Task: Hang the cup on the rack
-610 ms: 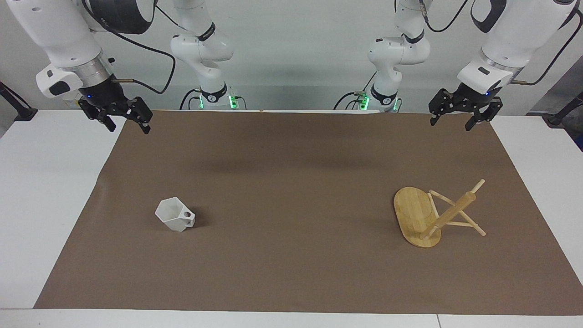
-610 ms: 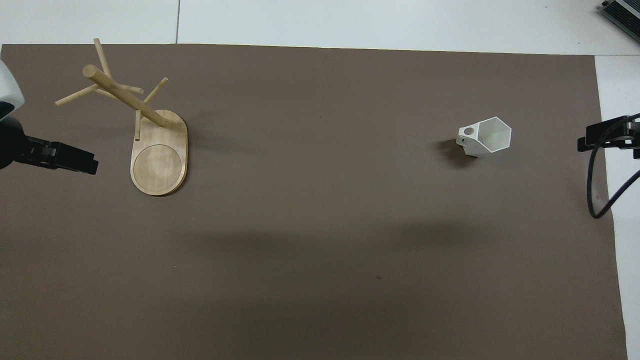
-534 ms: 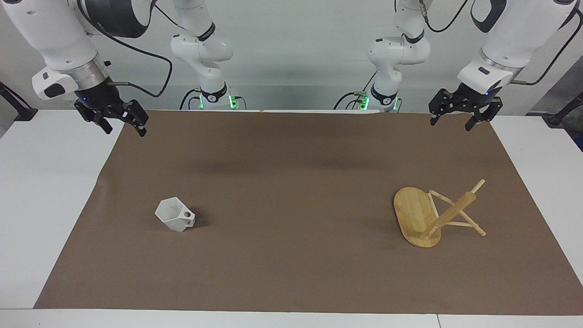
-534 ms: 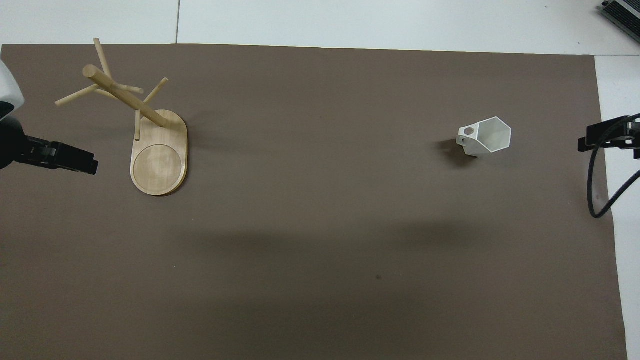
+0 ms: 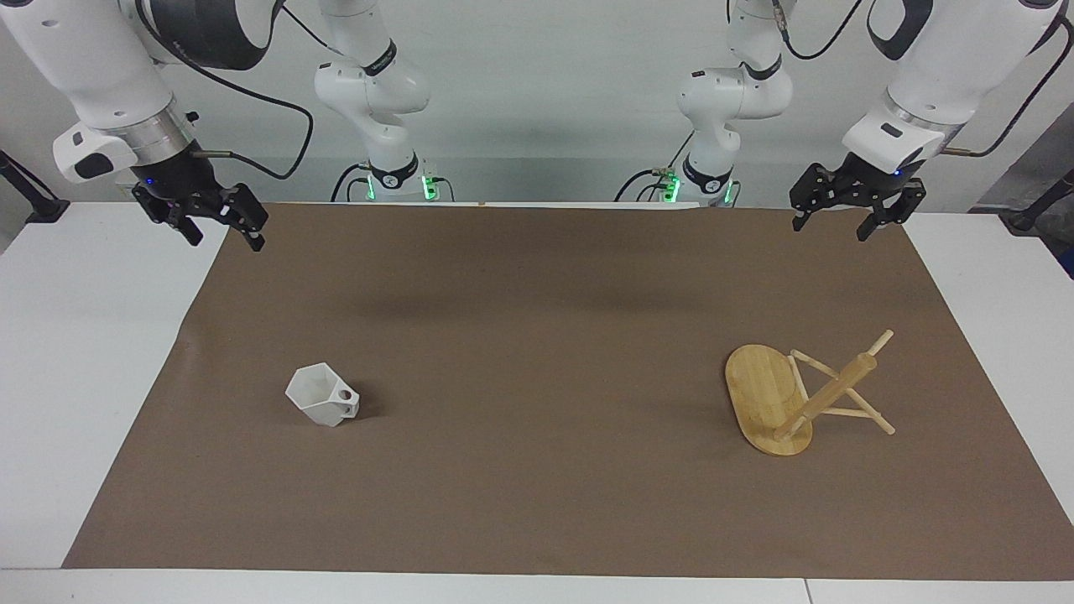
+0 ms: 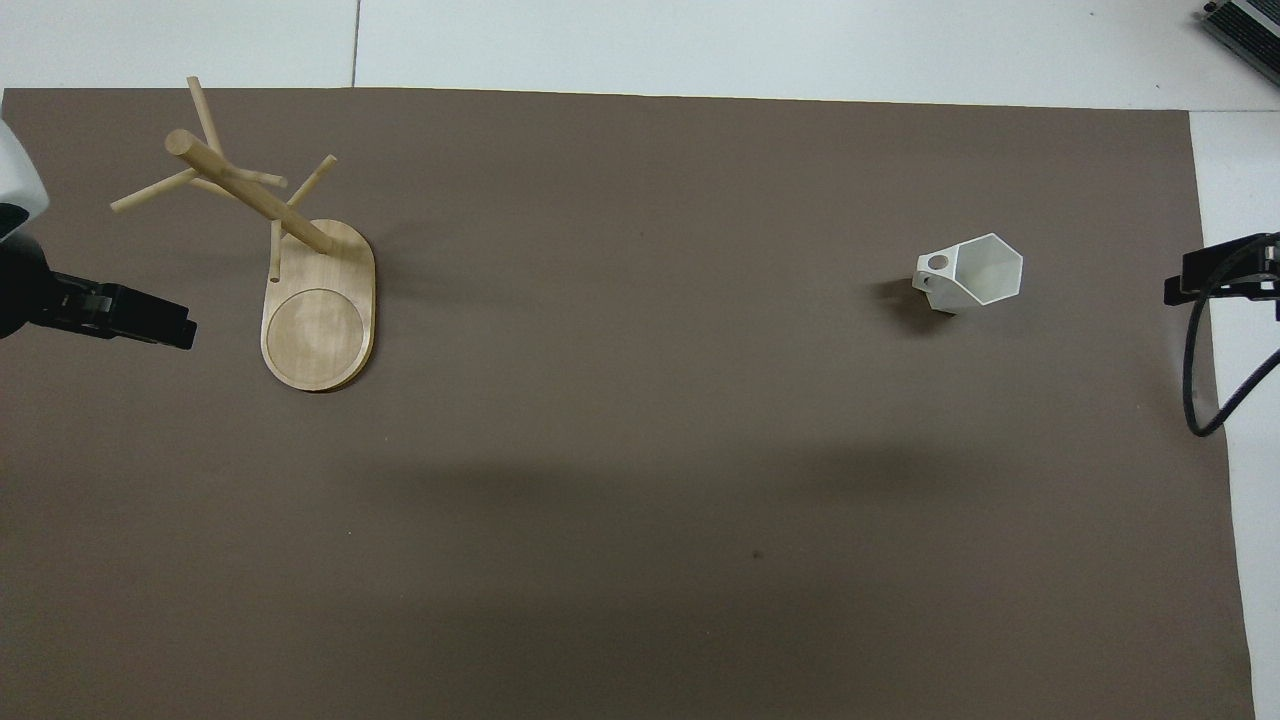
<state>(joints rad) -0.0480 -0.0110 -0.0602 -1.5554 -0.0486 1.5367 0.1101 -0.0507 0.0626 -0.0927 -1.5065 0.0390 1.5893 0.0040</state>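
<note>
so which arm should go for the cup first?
Right, probably. The cup sits toward the right arm's end of the mat; the right end effector hangs open over that end. The left end effector, also open, hangs over the rack's end.

No text, label, brand, number or sign can be read anywhere.

On the mat (image 5: pixel 537 503), the cup (image 5: pixel 322 396) sat toward my right arm's end, well apart from the rack (image 5: pixel 793 396), which stood toward my left arm's end, about level with it.
</note>
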